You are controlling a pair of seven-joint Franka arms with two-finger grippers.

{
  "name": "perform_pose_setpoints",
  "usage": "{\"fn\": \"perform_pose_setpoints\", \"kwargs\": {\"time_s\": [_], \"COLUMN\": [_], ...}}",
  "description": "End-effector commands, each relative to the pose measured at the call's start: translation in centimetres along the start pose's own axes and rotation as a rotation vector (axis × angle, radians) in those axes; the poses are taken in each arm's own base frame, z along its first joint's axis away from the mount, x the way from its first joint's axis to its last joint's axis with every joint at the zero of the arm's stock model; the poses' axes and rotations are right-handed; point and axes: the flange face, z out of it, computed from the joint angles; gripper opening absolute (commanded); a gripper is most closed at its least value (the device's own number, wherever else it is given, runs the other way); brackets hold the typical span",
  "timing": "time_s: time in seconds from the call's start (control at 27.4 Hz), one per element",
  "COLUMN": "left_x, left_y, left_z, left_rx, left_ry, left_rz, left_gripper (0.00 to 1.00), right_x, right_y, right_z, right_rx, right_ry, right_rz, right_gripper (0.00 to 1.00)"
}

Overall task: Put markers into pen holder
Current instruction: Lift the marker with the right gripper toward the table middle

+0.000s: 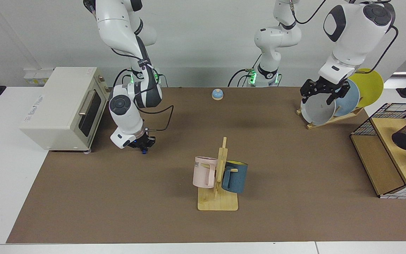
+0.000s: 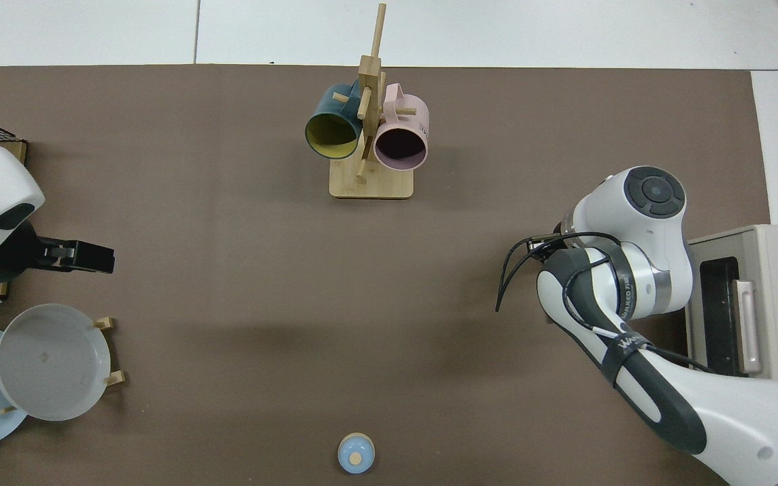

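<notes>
At centre-left of the facing view, the right gripper point(image 1: 143, 144) pinches the marker point(image 1: 144, 149) upright, blue end down. The left gripper point(image 1: 324, 92) waits upper right, fingers spread, empty.

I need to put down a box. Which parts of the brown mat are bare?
Bare: between mug rack and right gripper, between the rack and shelf, and along the front edge. Crowded: by the oven and the plate rack under the left gripper.

White arms, blk joints, cables
</notes>
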Motion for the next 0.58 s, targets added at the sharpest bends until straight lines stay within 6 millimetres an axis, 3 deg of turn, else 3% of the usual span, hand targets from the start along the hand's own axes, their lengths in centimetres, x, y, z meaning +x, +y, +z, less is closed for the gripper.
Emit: {"fn": "perform_pose_setpoints", "kwargs": {"time_s": [0.0,0.29,0.55], "left_x": [-0.4,-0.2,-0.4], "left_y": [-0.4,-0.6,-1.7], "left_z": [-0.2,-0.7,-0.8], "left_rx": [-0.008,-0.007,-0.011], "left_ry": [0.022,0.034,0.037], "left_rz": [0.0,-0.011,-0.025], "left_gripper": [1.0,1.0,1.0], "right_x": [0.7,0.6,-0.5], "right_y": [-0.4,-3.1,-7.7], "right_z": [-3.8,-9.6,-15.1], "right_rx": [0.013,0.02,0.038], "right_ry": [-0.01,0.033,0.085], "right_rz": [0.042,0.108,0.166], "right_gripper": [0.0,0.0,0.0]}}
